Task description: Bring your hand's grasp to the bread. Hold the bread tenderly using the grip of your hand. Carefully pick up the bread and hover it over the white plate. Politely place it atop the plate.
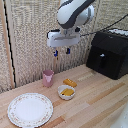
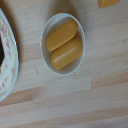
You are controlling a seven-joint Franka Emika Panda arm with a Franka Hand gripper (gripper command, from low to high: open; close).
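Observation:
The bread (image 1: 70, 82) is a small oblong orange-brown piece lying on the wooden table just behind the small white bowl. A corner of it shows at the edge of the wrist view (image 2: 107, 3). The white plate (image 1: 30, 109), large with a floral rim, lies at the front on the exterior view's left; its rim shows in the wrist view (image 2: 8, 65). My gripper (image 1: 61, 51) hangs high above the table, over the bowl and bread. Its dark fingers (image 1: 68, 50) stand apart and hold nothing. A fingertip of the gripper shows at the left edge of the wrist view.
A small white bowl (image 1: 66, 92) holds two yellow-orange chunks (image 2: 62, 44), between plate and bread. A pink cup (image 1: 48, 78) stands behind, towards the exterior view's left. A black appliance (image 1: 107, 52) sits at the back on the exterior view's right. A woven screen backs the table.

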